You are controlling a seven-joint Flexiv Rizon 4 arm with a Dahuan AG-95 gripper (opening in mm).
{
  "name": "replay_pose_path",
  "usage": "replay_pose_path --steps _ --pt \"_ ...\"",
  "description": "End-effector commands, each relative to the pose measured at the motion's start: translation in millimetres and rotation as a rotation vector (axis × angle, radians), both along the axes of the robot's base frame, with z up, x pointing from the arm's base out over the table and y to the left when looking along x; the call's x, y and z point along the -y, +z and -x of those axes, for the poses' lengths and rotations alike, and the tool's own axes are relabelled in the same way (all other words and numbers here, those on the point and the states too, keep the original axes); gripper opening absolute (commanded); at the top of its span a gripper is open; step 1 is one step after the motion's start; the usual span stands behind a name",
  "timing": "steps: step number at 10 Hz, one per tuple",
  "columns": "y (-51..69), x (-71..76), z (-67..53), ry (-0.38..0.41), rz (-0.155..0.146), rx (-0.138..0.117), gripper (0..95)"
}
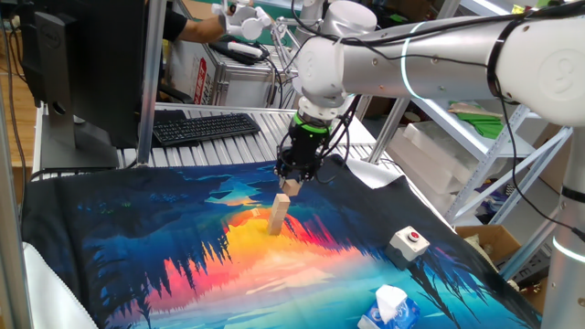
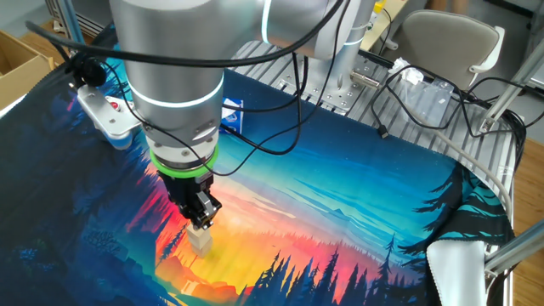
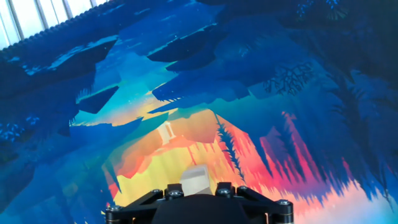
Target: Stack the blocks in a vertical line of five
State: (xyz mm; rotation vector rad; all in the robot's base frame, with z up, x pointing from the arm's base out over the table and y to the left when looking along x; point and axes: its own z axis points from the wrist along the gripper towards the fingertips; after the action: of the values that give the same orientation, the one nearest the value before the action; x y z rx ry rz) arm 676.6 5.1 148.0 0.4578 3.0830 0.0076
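fingers closed on a block, held directly above the upright stack on the bench, a small gap between them.

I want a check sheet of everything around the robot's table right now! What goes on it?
Surface: table covered by a bright sunset-forest cloth.
Job's things: stack of blocks stands on the cloth; one more block is in the claw, just above it.
Clutter: white box with red button; blue-and-white carton at the cloth's near edge.
Grippers: claw points down, shut on the block.
Cables: black cables trail over the cloth and metal bench.
Surroundings: keyboard, monitor, shelving, a chair.
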Motion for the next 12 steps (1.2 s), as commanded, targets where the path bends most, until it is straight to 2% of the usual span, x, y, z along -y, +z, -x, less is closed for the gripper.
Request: replay_pose_path --steps 1,12 --pt "-0.8 -0.6 -0.4 0.004 -0.003 -0.002 0.0" --pt "-11.0 -2.1 -4.4 0.024 0.004 0.012 0.0"
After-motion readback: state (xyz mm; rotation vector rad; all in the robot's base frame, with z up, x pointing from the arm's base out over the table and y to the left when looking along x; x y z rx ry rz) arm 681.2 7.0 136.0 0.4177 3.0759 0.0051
